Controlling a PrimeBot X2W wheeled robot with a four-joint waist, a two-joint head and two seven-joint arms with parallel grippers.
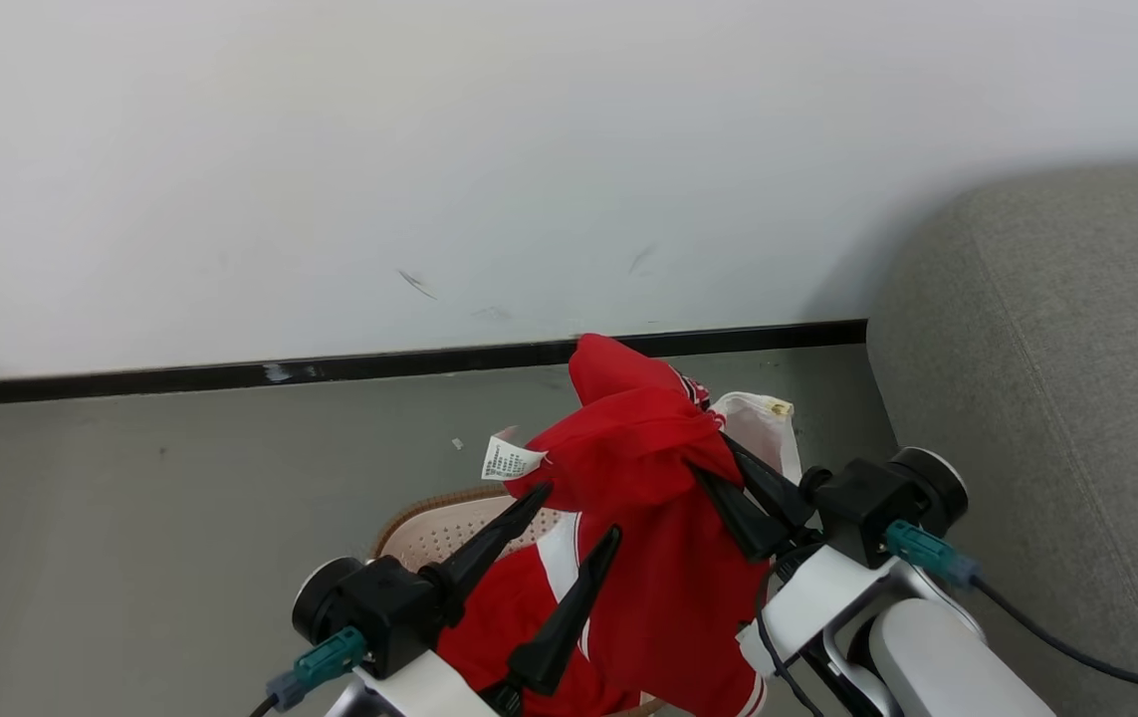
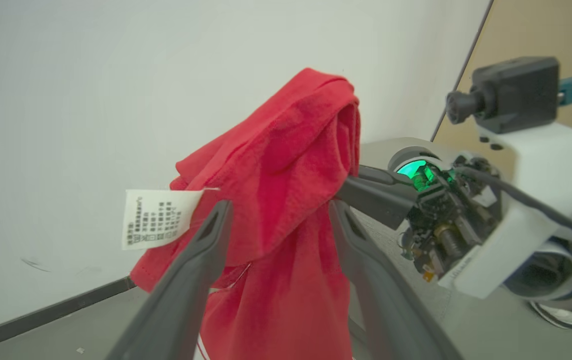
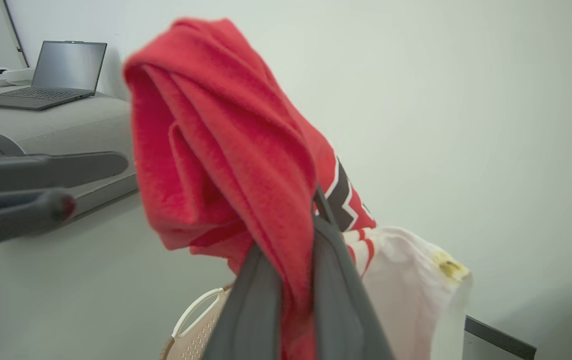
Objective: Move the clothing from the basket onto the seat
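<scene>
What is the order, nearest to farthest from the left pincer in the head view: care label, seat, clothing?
1. clothing, hanging between the fingers of the left pincer.
2. care label, just above its left fingertip.
3. seat, far off at the right.

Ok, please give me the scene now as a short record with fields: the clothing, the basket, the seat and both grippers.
clothing: red with white trim, held up above the basket, lower part hangs toward it
care label: white, sticks out at the bundle's left
basket: on the floor, under the clothing, mostly hidden
seat: grey, on the robot's right
right gripper: shut on the clothing near its top
left gripper: open, fingers apart at the hanging cloth
</scene>
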